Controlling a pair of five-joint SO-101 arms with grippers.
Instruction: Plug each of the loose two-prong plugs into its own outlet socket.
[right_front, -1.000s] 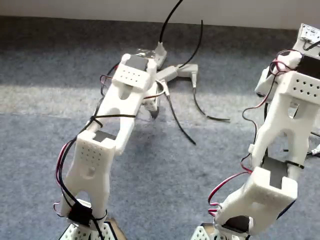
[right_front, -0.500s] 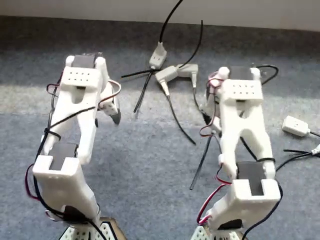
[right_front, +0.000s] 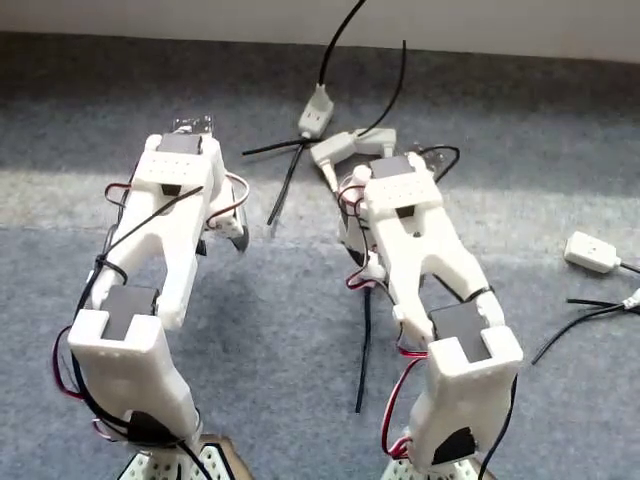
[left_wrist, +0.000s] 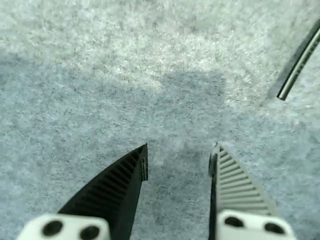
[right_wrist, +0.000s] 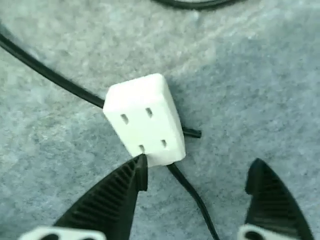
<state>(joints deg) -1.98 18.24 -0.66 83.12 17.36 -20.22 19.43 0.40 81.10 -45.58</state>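
Your right gripper (right_wrist: 200, 164) is hanging spread wide over the white outlet block (right_wrist: 145, 119), gripping nothing; the block is lying slots-up on the grey carpet (right_wrist: 260, 75), with a black cord (right_wrist: 45, 72) passing under it. One dark finger (right_wrist: 117, 192) is meeting the block's near corner while the other is standing well off to the side, and you have just let the block go. If you are closing from here, that near finger is likely shoving the block across the carpet rather than clamping it, or catching the cord and twisting the block round.

Your left gripper (left_wrist: 180, 149) is also gaping, with nothing between its tips and bare carpet below; a loose cable end (left_wrist: 295, 65) is lying off to one side.

In the high view a white outlet block is sitting near the far edge, well apart from both grippers, its lead crossing other cords; dragging one is probably pulling its neighbours. The right arm is covering its own block from above, so you are seeing it from the wrist view alone.
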